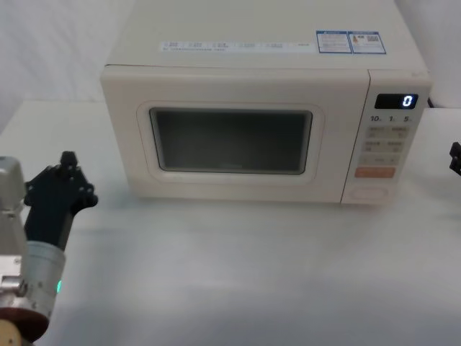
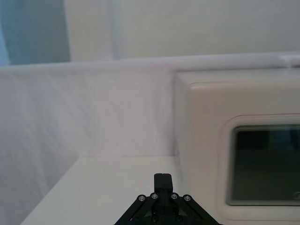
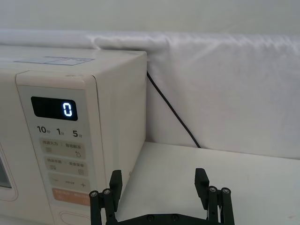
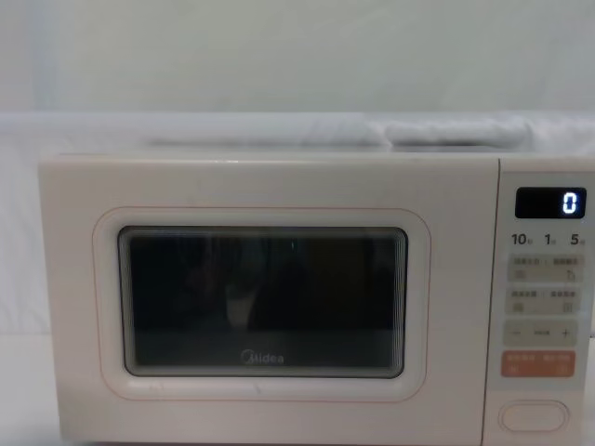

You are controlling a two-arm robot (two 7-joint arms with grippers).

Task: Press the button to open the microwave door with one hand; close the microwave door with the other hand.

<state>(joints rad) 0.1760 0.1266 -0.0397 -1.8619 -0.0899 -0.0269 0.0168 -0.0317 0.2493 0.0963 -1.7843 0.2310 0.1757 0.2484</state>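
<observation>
Chest view: one microwave door (image 4: 260, 307) flush (one button (image 4: 533, 416)); right claw (image 3: 159, 183) released, left claw (image 2: 163, 183) clenched.

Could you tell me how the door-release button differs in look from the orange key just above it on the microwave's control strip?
The button is a wide cream pill with a thin oval outline ring, while the orange key is a filled rectangle. The button blends with the panel's colour; the orange key stands out against it. The button sits lowest on the strip, the orange key directly above. Both are about as wide as the small pale keys, and no end effector touches either.
</observation>
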